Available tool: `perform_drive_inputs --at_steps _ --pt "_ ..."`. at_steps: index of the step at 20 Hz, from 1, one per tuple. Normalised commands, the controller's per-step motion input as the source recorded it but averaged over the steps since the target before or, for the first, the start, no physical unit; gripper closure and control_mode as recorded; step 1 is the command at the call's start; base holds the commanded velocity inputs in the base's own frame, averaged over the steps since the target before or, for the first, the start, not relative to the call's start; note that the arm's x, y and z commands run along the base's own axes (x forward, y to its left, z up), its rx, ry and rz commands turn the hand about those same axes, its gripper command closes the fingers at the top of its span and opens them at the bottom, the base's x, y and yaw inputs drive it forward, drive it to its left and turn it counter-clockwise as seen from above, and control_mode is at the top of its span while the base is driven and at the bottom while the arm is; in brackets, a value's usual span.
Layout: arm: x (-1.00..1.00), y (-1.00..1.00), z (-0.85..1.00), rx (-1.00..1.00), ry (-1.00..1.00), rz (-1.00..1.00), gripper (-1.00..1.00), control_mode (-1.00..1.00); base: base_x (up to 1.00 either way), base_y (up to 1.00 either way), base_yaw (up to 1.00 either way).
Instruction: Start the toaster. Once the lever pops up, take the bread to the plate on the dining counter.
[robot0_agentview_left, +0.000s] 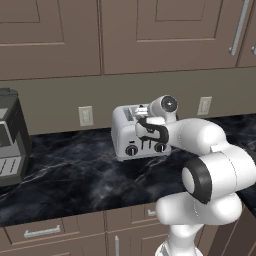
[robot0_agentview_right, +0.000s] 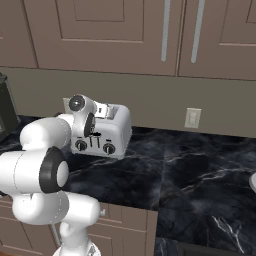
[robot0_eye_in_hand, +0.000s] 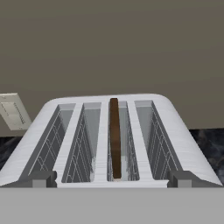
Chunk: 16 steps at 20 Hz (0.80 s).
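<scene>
The silver-grey toaster (robot0_agentview_left: 124, 131) (robot0_agentview_right: 114, 131) stands at the back of the black marble worktop (robot0_agentview_left: 65, 175), against the wall. From the hand view I look down on its four slots (robot0_eye_in_hand: 175, 127). The dark brown bread (robot0_eye_in_hand: 115, 135) stands on edge in the third slot from the left, its top edge a little above the slot rim. My gripper (robot0_agentview_left: 145, 125) (robot0_agentview_right: 100, 112) (robot0_eye_in_hand: 113, 179) hovers just above the toaster's front edge. It is open, its two tips spread wider than the slots, with nothing between them. The plate and dining counter are out of view.
A dark grey boxy appliance (robot0_agentview_left: 10, 137) sits on the worktop at the far left. Wall outlets (robot0_agentview_left: 86, 116) (robot0_agentview_right: 192, 118) flank the toaster. Taupe upper cabinets (robot0_agentview_left: 150, 35) hang overhead. Bare worktop (robot0_agentview_right: 200, 170) stretches to the toaster's right.
</scene>
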Motion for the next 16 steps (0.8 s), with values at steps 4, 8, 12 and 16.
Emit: perform_drive_inputs --at_steps 4,8,12,16 --pt "0.0 0.0 0.0 0.0 0.0 0.0 -1.0 -1.0 0.0 0.0 0.0" --pt "0.0 0.0 0.0 0.0 0.0 0.0 -1.0 -1.0 0.0 0.0 0.0" --pt "0.0 0.0 0.0 0.0 0.0 0.0 -1.0 -1.0 0.0 0.0 0.0" --pt "0.0 0.0 0.0 0.0 0.0 0.0 -1.0 -1.0 0.0 0.0 0.0"
